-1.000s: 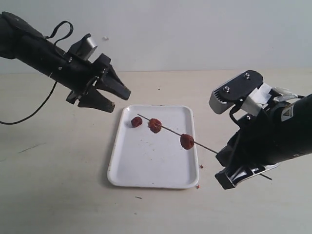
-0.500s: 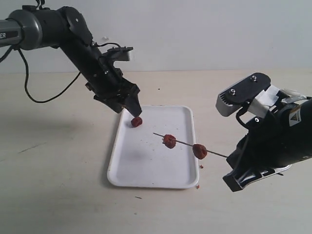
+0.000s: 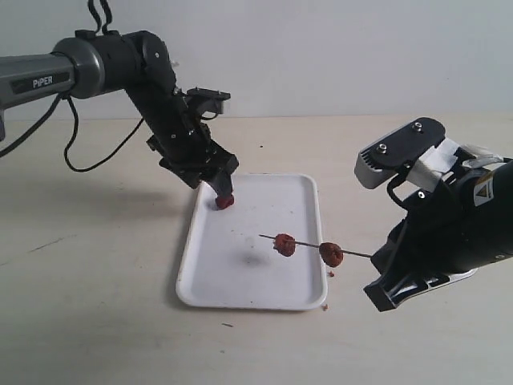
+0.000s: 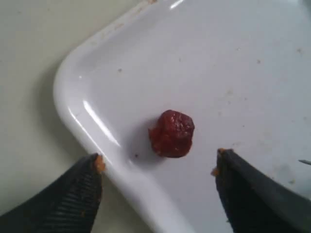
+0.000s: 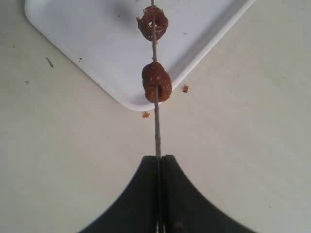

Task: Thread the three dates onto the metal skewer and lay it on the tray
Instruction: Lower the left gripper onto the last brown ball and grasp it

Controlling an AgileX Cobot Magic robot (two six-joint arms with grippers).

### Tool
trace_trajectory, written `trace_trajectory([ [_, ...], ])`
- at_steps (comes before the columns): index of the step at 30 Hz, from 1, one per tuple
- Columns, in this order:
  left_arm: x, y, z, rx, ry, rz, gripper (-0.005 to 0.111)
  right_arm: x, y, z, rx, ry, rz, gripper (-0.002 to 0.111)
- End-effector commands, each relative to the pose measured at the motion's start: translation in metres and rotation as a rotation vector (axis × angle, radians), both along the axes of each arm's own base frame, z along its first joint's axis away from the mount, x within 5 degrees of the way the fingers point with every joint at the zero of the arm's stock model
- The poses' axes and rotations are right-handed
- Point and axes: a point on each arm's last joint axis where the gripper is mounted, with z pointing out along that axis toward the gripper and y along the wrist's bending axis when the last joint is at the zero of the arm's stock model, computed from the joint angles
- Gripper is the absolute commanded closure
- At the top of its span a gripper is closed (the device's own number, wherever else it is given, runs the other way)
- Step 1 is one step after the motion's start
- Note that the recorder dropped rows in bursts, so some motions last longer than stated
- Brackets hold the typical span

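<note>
Black arms (image 3: 172,120), grey PiPER-marked link (image 3: 40,76), black cables (image 3: 66,148)

Presenting as a robotics lab test bench, not a home or kitchen. Showing a bare beige tabletop (image 3: 96,321) across the lower frame, backing onto a blank pale wall (image 3: 337,48) along the top. Carrying two black robot arms: left arm (image 3: 96,68) entering at upper left, lettered "PiPER"; right arm (image 3: 473,224) entering at right. Trailing a loose black cable (image 3: 80,170) at left of frame. Offering no furnishing or decoration; only a plain white tray (image 3: 240,281) lying at centre.
</note>
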Motion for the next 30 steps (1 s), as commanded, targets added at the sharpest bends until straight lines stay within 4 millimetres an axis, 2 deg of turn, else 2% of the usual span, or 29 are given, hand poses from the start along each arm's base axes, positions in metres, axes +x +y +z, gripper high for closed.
trace_trajectory([
  [1, -0.001, -0.007, -0.008, 0.037, -0.017, -0.021, 0.041, 0.002, 0.000, 0.001, 0.000, -0.009, -0.004, 0.108],
  [13, 0.003, -0.013, -0.013, 0.032, -0.080, -0.044, 0.041, 0.002, 0.000, 0.001, 0.000, -0.002, -0.006, 0.108],
  [22, -0.002, -0.022, -0.027, 0.038, -0.057, -0.084, 0.041, 0.002, 0.000, 0.001, 0.005, -0.010, -0.012, 0.108],
  [24, -0.002, -0.022, -0.027, 0.038, -0.059, -0.084, 0.045, 0.002, 0.000, 0.001, 0.005, -0.010, -0.012, 0.108],
  [30, -0.005, -0.021, -0.028, 0.049, -0.040, -0.121, 0.070, 0.003, 0.000, 0.001, 0.003, -0.016, -0.011, 0.108],
])
